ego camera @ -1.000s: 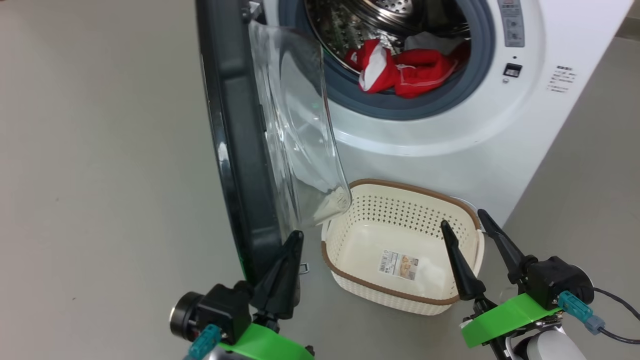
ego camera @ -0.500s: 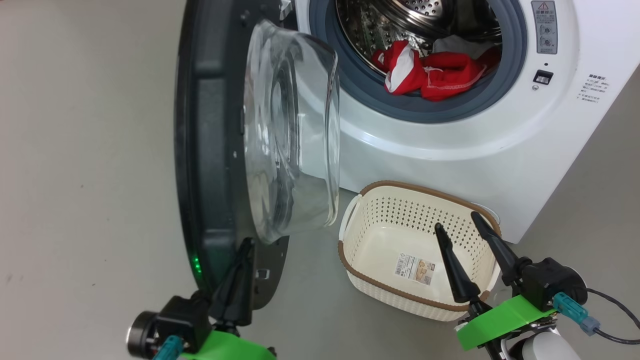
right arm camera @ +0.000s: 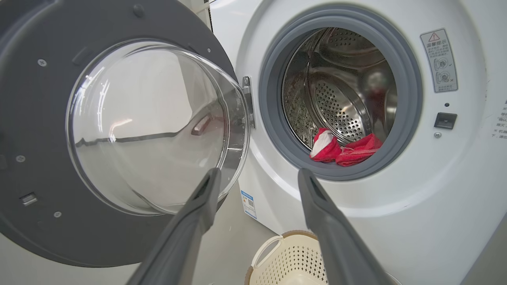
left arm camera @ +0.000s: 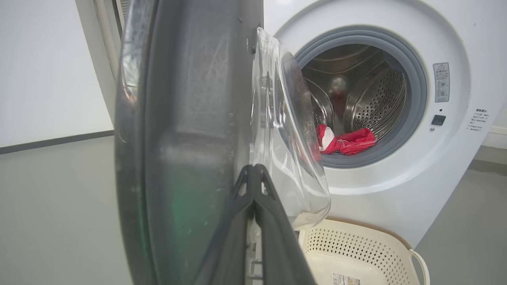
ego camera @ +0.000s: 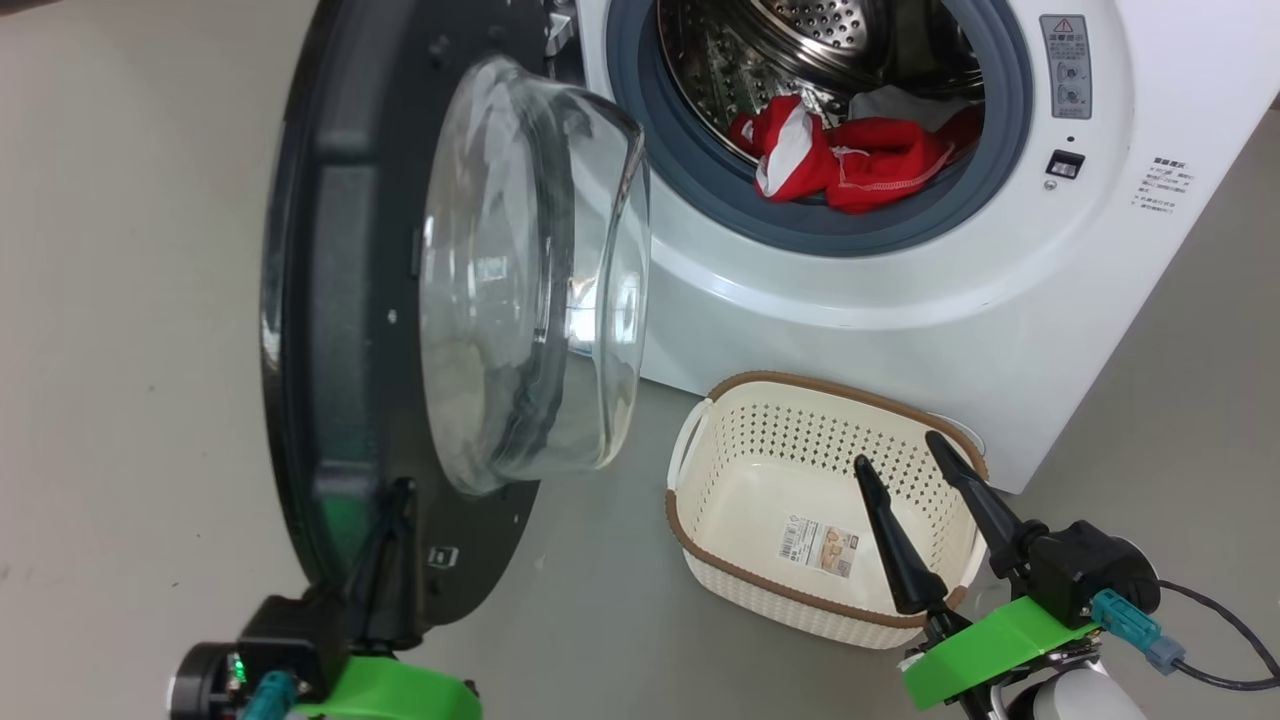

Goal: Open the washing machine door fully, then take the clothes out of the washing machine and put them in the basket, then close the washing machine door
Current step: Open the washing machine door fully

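Note:
The washing machine stands with its round opening uncovered. The washing machine door hangs swung out to the left, and its clear glass bowl faces the basket. Red and white clothes lie at the drum's front lip, also seen as clothes. My left gripper is shut, its tips against the door's lower inner face; in the left wrist view the left gripper rests beside the glass. My right gripper hovers open over the basket, holding nothing.
Grey floor spreads to the left of the door. The basket sits on the floor against the machine's front, below the opening. A white wall with a dark skirting strip runs behind. A dark cable trails from my right wrist.
The door has swung further out to the left, showing more of its inner face. My shut left gripper has moved left with it. The right gripper has kept its place over the basket.

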You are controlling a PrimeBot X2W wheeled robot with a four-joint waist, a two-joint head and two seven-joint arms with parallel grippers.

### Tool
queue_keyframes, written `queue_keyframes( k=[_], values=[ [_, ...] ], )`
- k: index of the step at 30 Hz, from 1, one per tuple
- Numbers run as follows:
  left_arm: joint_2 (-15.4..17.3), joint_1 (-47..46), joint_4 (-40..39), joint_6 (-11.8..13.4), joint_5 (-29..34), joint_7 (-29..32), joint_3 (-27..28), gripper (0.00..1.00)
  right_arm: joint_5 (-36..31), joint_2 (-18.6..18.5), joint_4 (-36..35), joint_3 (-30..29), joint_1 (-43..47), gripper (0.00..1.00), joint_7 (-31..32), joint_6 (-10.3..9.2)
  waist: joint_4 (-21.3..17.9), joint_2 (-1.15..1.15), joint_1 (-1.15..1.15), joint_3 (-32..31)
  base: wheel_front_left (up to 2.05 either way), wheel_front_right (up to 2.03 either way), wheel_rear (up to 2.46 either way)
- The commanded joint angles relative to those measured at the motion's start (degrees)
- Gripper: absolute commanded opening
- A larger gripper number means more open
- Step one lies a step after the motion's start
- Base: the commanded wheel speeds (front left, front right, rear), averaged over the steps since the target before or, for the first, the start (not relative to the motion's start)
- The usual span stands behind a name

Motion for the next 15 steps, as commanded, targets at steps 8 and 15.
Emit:
queue_keyframes(
  k=[8,15],
  values=[
    [2.8,-2.1,0.2,1.8,-1.7,-1.4,7.0,0.0,0.3,0.1,-0.8,1.8,0.1,1.0,-0.4,0.35,-0.4,0.0,0.0,-0.2,0.0,0.0,0.0],
    [3.3,-3.3,3.2,2.4,-3.1,-2.4,9.5,0.0,-0.2,0.1,-0.8,1.9,0.0,1.0,-0.4,0.35,-0.5,0.0,0.0,0.2,0.0,0.0,0.0]
  ],
)
